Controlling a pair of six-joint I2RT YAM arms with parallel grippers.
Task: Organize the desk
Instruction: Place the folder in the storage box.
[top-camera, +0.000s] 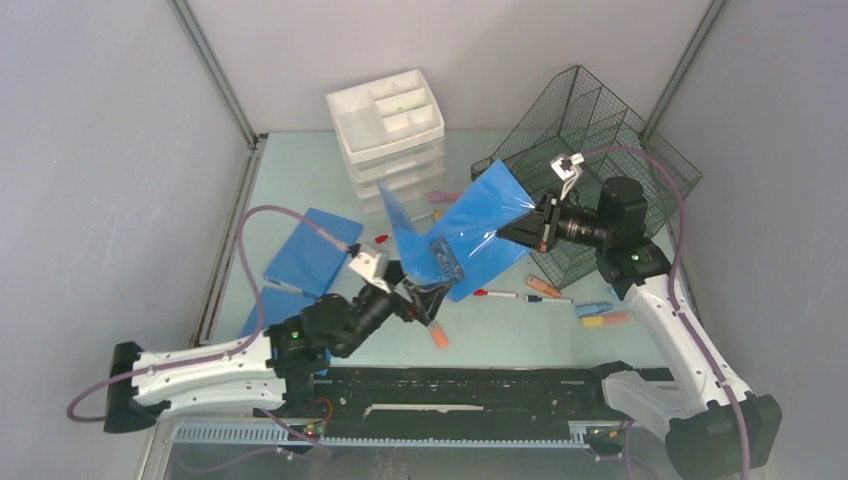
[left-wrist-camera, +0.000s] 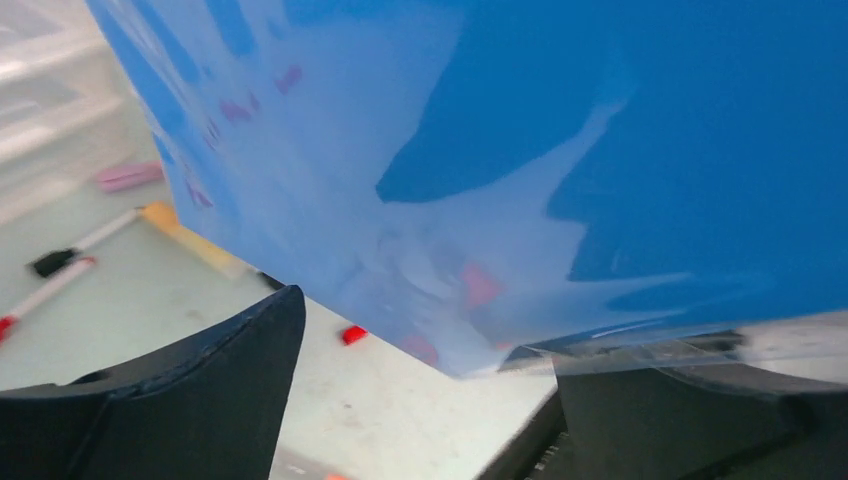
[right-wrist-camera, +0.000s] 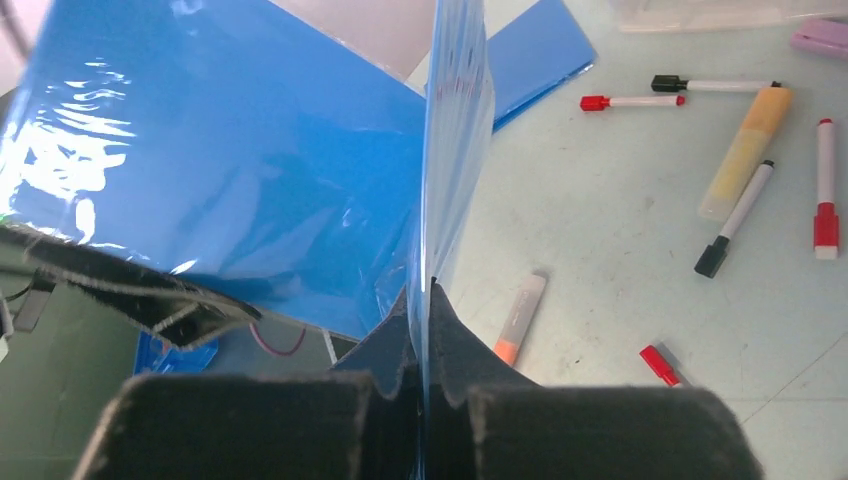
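Observation:
The desk (top-camera: 300, 185) is a pale mint-green top. A blue folder (top-camera: 478, 222) hangs open in the air above its middle, between my two grippers. My right gripper (top-camera: 525, 232) is shut on one edge of the folder, and in the right wrist view (right-wrist-camera: 428, 300) the thin blue sheet (right-wrist-camera: 455, 150) stands pinched between the fingers. My left gripper (top-camera: 428, 290) is at the folder's lower left corner. In the left wrist view (left-wrist-camera: 430, 400) its jaws stand wide apart, and the folder (left-wrist-camera: 600, 150) fills the view, its clear edge lying over the right finger (left-wrist-camera: 700, 410).
A white drawer unit (top-camera: 390, 130) stands at the back and a wire-mesh tray (top-camera: 590, 150) tilts at the back right. Two more blue folders (top-camera: 312, 250) lie at the left. Markers (top-camera: 497, 294) and highlighters (top-camera: 607, 320) are scattered at centre right. A black rail (top-camera: 470, 385) runs along the near edge.

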